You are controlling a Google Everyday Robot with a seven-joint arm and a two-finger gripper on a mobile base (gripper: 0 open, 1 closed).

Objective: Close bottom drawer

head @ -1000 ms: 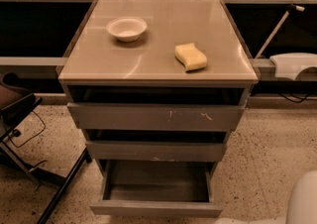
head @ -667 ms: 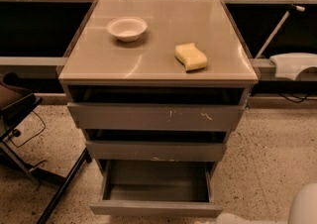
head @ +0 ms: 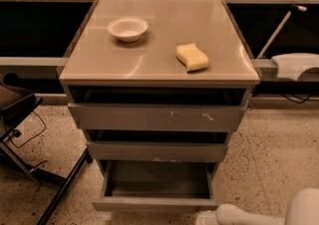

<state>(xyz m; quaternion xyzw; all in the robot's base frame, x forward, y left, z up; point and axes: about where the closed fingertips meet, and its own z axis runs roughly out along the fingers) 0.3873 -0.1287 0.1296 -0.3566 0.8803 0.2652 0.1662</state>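
Observation:
The bottom drawer (head: 155,202) of the grey cabinet is pulled out. Its plain flat front panel faces me and its grey box interior (head: 158,179) is empty. My gripper (head: 205,217) is at the bottom edge of the camera view, at the end of my white arm (head: 249,215), which reaches in from the lower right. It sits just below and in front of the right end of the drawer's front panel. Whether it touches the panel is not visible.
Above are a middle drawer front (head: 157,151) and a larger scratched top drawer front (head: 157,117), both slightly out. A white bowl (head: 127,28) and a yellow sponge (head: 192,56) lie on the cabinet top (head: 149,64). A dark chair frame (head: 30,159) stands at the left on the speckled floor.
My white arm has come further into view from the lower right, reaching left toward the front of the bottom drawer. The drawer has moved in a little.

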